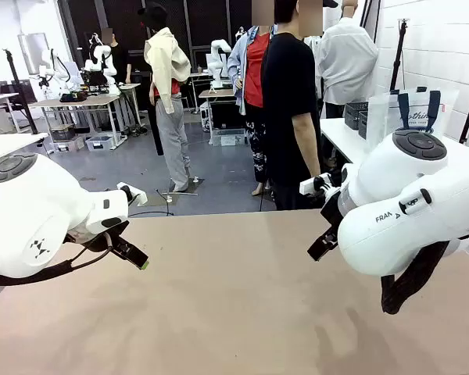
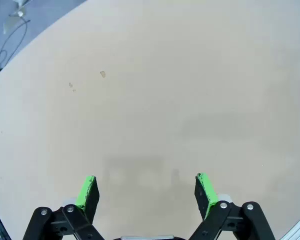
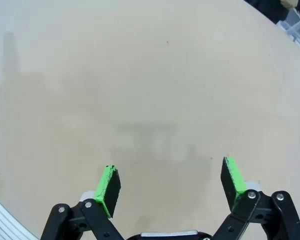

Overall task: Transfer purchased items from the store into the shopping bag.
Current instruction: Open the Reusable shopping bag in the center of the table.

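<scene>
Table (image 1: 234, 312): beige top, seen from the robot's side, with both arms over it. Left gripper (image 2: 146, 186): released, jaws spread wide, green pads (image 2: 88, 189) well apart and facing the table top, which carries a few small marks; in the front view it hangs low over the table's left part (image 1: 133, 254). Right gripper (image 3: 171, 182): likewise released, jaws wide, pads pointing at the table top; in the front view it sits over the right part (image 1: 322, 246), left of the arm's large white joint. Shopping bag (image 1: 418, 109): translucent whitish, navy handles, upright on a white side table (image 1: 340, 134) at the far right, beyond the main table and well apart from both grippers. Baskets (image 1: 358, 116): dark, on the same side table, just left of the bag. Person (image 1: 289, 109): black top, standing at the table's far edge.
</scene>
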You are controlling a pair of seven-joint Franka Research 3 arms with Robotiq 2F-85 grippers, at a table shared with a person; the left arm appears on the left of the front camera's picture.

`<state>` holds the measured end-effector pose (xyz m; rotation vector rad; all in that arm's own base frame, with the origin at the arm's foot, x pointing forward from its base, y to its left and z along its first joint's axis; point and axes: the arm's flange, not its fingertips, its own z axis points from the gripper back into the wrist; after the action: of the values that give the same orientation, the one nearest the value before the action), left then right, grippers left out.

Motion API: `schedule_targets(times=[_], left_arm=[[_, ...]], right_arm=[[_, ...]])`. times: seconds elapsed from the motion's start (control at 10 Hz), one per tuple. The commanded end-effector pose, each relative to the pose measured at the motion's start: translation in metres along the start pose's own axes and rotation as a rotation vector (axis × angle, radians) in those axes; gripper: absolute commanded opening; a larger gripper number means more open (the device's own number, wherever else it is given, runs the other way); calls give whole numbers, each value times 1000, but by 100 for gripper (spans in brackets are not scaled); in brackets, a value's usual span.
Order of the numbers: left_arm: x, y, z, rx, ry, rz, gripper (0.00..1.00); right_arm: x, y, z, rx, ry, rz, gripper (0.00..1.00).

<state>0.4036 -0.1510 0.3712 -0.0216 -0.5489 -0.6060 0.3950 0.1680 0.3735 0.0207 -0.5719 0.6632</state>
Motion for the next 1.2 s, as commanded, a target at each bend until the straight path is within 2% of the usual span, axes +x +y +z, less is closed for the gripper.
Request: schedule_targets(times=[0.0, 1.1], left_arm=[[0, 0, 0, 0, 0, 0, 100], [0, 0, 0, 0, 0, 0, 100]], right_arm=[[0, 0, 0, 0, 0, 0, 100], [0, 0, 0, 0, 0, 0, 100]])
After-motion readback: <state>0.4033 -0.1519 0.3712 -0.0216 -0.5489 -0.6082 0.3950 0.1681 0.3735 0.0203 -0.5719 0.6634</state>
